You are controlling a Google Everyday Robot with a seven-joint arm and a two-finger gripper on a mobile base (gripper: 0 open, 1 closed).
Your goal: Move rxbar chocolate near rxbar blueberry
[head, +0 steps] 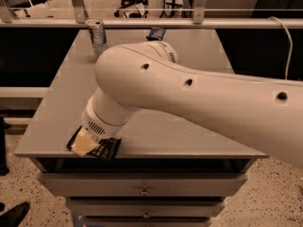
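Camera view: end effector over rxbar chocolate, near table edge.

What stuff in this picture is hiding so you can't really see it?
Camera view:
1. The tool, low at the front-left edge of the table: mostly hidden by the wrist of the arm.
2. The rxbar chocolate: partly covered by the tool; its writing is too small to read.
3. The rxbar blueberry, at the far edge: print too small to read.
4. The middle of the table: hidden behind the arm.
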